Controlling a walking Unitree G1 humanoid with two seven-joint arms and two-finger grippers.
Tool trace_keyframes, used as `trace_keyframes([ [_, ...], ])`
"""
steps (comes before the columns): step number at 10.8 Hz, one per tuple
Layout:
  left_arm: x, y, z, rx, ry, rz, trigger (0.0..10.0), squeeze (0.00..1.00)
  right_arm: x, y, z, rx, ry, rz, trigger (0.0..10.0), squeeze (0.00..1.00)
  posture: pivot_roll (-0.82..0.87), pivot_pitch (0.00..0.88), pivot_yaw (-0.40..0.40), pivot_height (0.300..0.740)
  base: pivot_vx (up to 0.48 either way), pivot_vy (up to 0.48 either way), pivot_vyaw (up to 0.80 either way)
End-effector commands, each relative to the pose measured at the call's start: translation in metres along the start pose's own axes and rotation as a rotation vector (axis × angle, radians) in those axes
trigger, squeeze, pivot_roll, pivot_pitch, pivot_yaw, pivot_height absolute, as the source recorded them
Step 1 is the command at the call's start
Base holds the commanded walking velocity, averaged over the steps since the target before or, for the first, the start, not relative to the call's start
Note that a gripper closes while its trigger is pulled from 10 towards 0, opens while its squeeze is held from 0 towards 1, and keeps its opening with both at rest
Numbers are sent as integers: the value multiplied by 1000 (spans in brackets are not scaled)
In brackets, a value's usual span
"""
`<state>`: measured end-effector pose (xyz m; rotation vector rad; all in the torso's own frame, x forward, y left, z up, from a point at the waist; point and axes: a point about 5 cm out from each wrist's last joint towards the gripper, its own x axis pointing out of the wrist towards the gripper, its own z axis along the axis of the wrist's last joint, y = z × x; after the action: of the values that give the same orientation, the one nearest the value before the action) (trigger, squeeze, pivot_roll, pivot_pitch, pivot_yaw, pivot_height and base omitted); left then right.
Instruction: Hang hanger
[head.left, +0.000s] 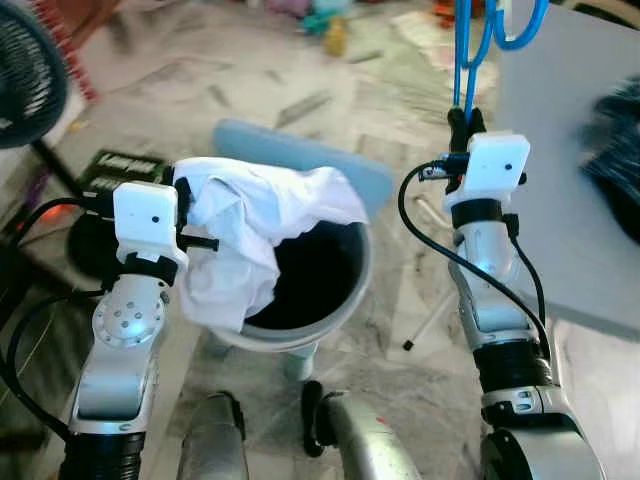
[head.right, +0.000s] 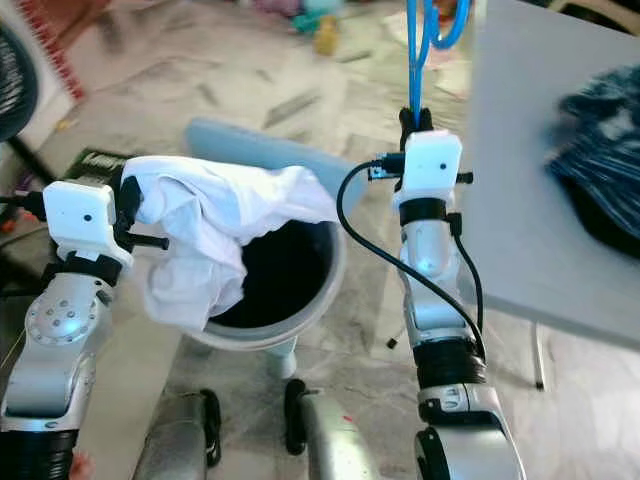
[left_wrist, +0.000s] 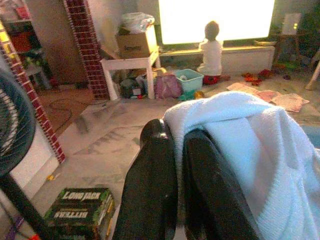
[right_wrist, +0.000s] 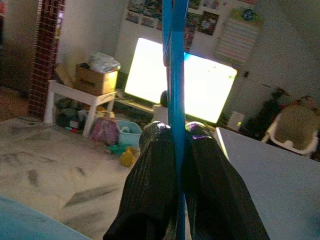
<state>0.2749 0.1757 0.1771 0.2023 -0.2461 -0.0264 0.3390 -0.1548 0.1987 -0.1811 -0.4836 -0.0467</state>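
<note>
Blue plastic marks the hanger (head.left: 470, 55), which rises upright from the right end effector (head.left: 466, 118); in the right wrist view its two black fingers (right_wrist: 150, 190) are clenched on the hanger's thin blue stem, one on each side. That end effector sits just left of the grey desk (head.left: 560, 200), on whose far right part lies a dark blue patterned cloth (head.left: 620, 150). On the left, the left end effector (head.left: 185, 195) is grasping a white garment (head.left: 250, 230); the left wrist view shows the cloth draped over and pinched between its fingers (left_wrist: 155, 190). The garment hangs over the near left rim of a grey laundry basket (head.left: 350, 290) that stands on the marbled floor (head.left: 200, 80) between the two arms, its dark inside partly showing. Beyond the basket's far rim lies a pale blue lid-like panel (head.left: 260, 145). A black fan (head.left: 25, 70) stands at far left, with a dark printed box (head.left: 120, 170) on the floor near its base.
</note>
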Motion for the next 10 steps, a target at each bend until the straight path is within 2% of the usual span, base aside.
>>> trace_keyframes([
  [1,1,-2,5,6,-25,10,10000,0,0,-5,-1,5,5,-22,10000,0,148,130,-92,740,0,0,-800],
  [3,2,-3,2,33,-14,14,10000,0,1,-5,-1,3,2,-17,10000,0,147,130,-93,740,0,0,-675],
  [10,2,-3,2,33,-14,14,10000,0,1,-5,-1,3,2,-17,10000,0,147,130,-93,740,0,0,-606],
])
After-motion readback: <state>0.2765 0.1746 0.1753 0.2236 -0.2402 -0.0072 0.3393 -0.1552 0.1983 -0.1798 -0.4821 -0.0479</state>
